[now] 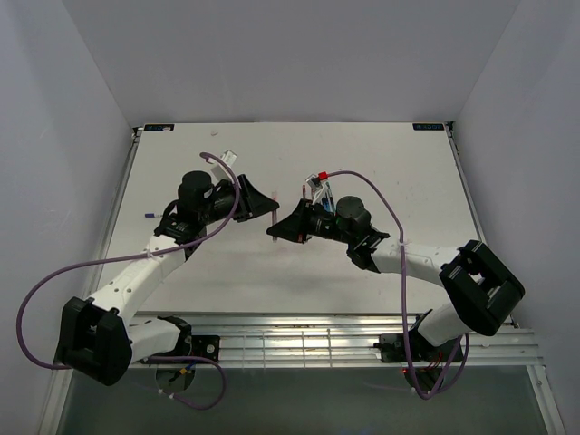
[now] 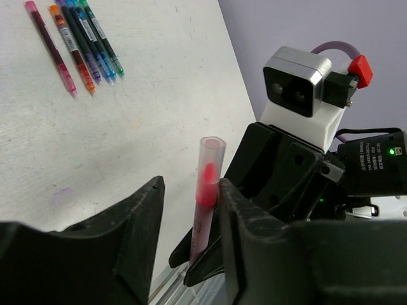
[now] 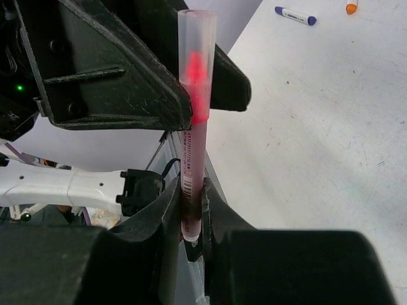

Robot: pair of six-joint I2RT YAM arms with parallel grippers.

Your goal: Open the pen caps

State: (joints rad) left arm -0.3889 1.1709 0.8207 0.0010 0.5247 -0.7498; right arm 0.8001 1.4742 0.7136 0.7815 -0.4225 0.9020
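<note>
Because a cap comes off only when pen and cap are drawn apart, the two arms met over the middle of the table [image 1: 408, 181], well clear of its edges. The right gripper [image 3: 191, 190] was clamped on the lower end of the pink pen [image 3: 194, 152], holding it out like a post toward the left gripper [image 2: 191, 190]. That gripper's jaws stood apart on either side of the pen's upper end, one finger [image 2: 251, 219] touching the pen and the other off it, so it gripped nothing. The cap [image 3: 197, 38], a frosted tube, appeared to sit on the pen's end, not yet pulled. Bare table lay on both sides, which looked like room enough for a straight pull. The other pens [image 2: 79, 44] lay in a row close together, and a lone pen [image 3: 296, 15] lay farther off.
</note>
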